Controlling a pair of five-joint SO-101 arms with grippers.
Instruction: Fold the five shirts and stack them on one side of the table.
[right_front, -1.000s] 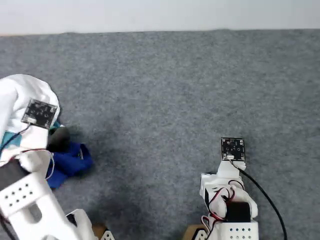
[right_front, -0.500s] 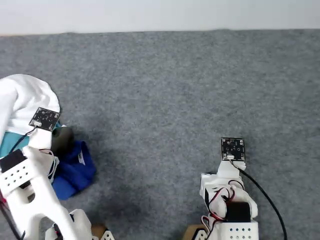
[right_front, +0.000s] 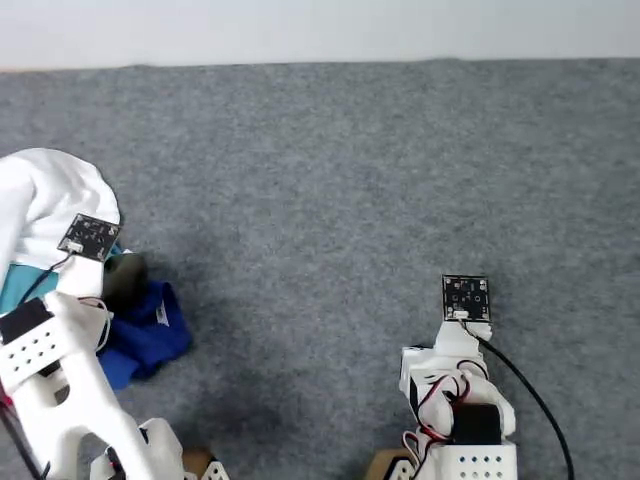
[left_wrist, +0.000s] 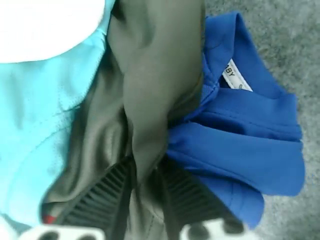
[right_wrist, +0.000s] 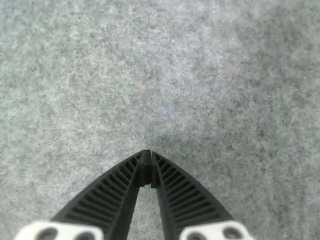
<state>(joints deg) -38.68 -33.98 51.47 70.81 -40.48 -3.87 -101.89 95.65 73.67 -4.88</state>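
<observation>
A heap of shirts lies at the table's left edge: a white shirt (right_front: 40, 195), a light blue shirt (right_front: 15, 288), an olive-grey shirt (right_front: 125, 280) and a dark blue shirt (right_front: 150, 335). My left gripper (left_wrist: 147, 170) is shut on a fold of the olive-grey shirt (left_wrist: 150, 85), with the dark blue shirt (left_wrist: 240, 150) beside it and the light blue shirt (left_wrist: 35, 125) on the other side. My right gripper (right_wrist: 147, 167) is shut with nothing in it, low over bare grey cloth near the front of the table.
The grey felt table cover (right_front: 380, 170) stretches wide from the heap to the right edge. A white wall strip (right_front: 320, 30) runs along the far edge. The right arm's base (right_front: 460, 420) stands at the front right.
The left arm has lowered onto the heap, and the dark blue shirt has shifted slightly. The right arm has stayed still.
</observation>
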